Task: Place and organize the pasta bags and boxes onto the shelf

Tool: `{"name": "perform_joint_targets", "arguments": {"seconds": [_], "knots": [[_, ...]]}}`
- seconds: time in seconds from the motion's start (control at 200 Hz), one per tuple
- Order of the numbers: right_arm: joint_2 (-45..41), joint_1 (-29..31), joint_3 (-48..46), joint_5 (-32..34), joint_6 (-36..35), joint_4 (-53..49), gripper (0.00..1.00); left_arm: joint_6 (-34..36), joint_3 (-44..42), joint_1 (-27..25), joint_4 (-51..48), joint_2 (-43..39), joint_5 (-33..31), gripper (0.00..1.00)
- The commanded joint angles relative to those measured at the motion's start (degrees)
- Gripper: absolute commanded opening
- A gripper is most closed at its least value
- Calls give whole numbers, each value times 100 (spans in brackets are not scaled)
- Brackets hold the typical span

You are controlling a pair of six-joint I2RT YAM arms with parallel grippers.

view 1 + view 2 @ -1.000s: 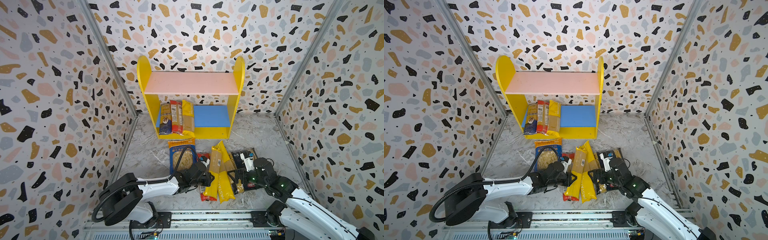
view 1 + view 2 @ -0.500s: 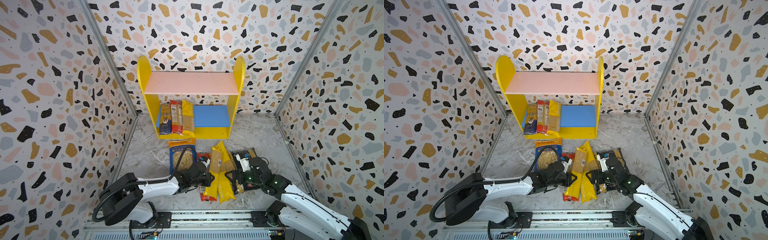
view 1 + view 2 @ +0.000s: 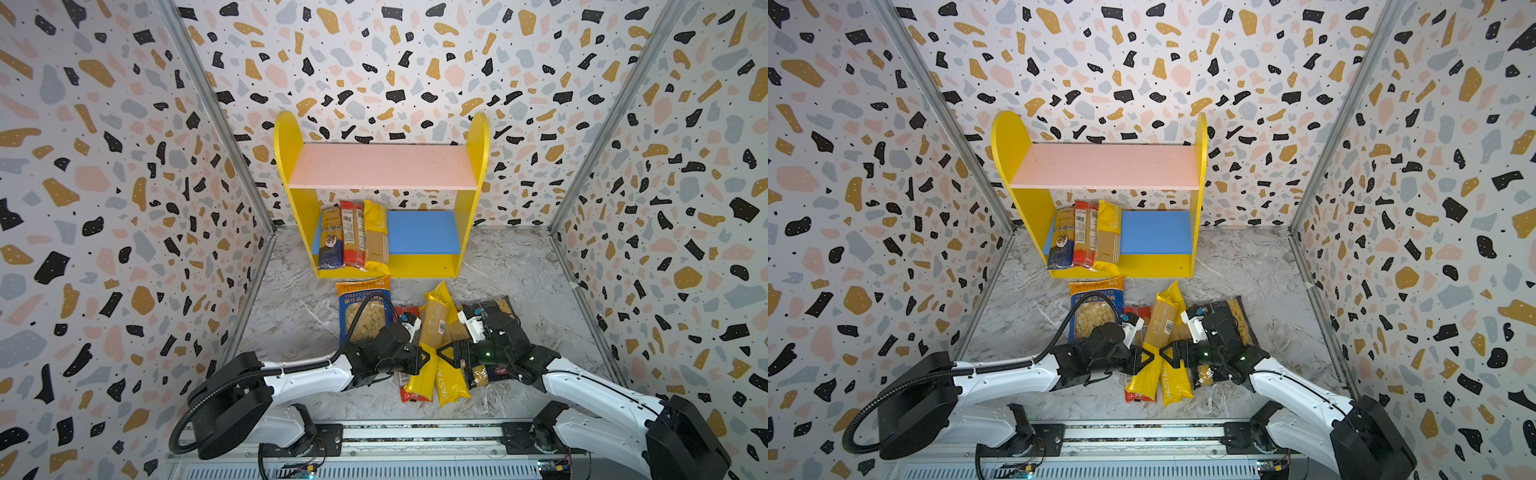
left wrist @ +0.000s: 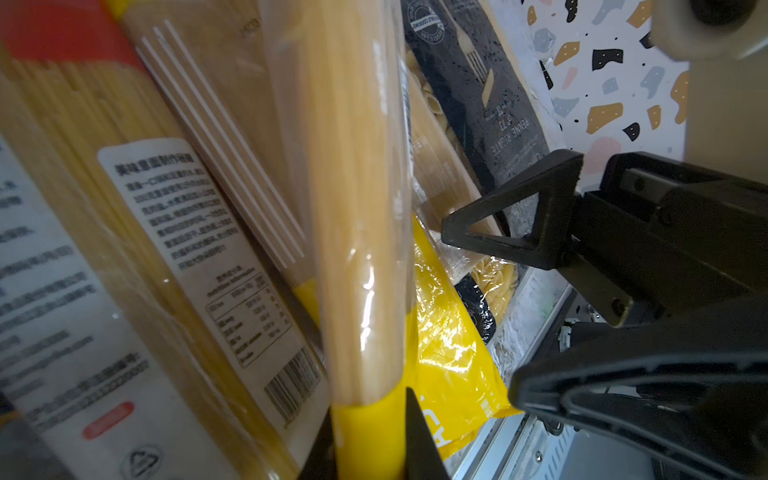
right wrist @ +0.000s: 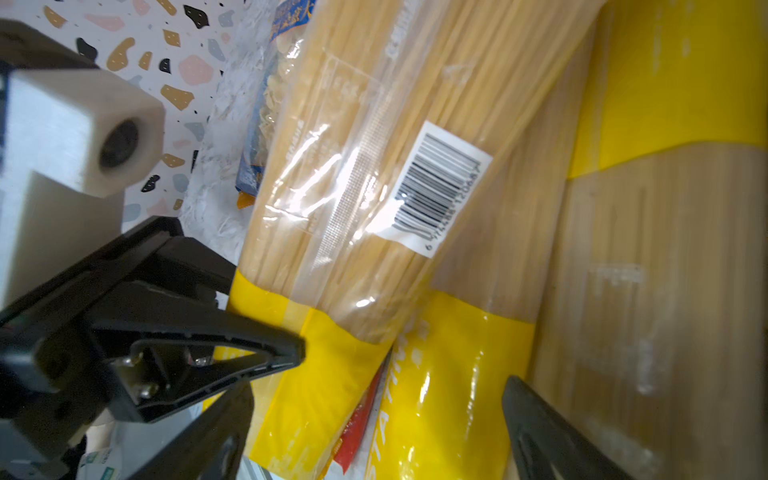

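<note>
As my left gripper point(image 3: 1148, 357) pinches the near yellow end of a long clear-and-yellow plastic spaghetti pack point(image 3: 1160, 320) atop the near heap, well short of the far yellow two-tier shelf point(image 3: 1007, 141), my right gripper point(image 3: 1167, 353) gapes wide just beside it; the two could clash, or the thin film slip.

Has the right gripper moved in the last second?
Yes. The right gripper has slid left, across the navy bag toward the yellow spaghetti pack.
</note>
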Motion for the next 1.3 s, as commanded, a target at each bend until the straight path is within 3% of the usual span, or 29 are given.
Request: {"name": "perform_joint_targets", "arguments": {"seconds": [0.0, 0.681, 0.986, 1.296], "knots": [[-60, 21, -29, -285, 101, 488, 94, 164, 183, -28, 752, -338, 143, 0], [-497, 0, -51, -446, 327, 503, 95, 637, 1012, 2, -508, -925, -459, 0], [-626, 8, -306, -1012, 544, 1031, 95, 797, 1701, 42, -819, -835, -600, 0], [-646, 75, -579, -1629, 1066, 2349, 95, 695, 1954, 42, -622, -682, -552, 0]]}}
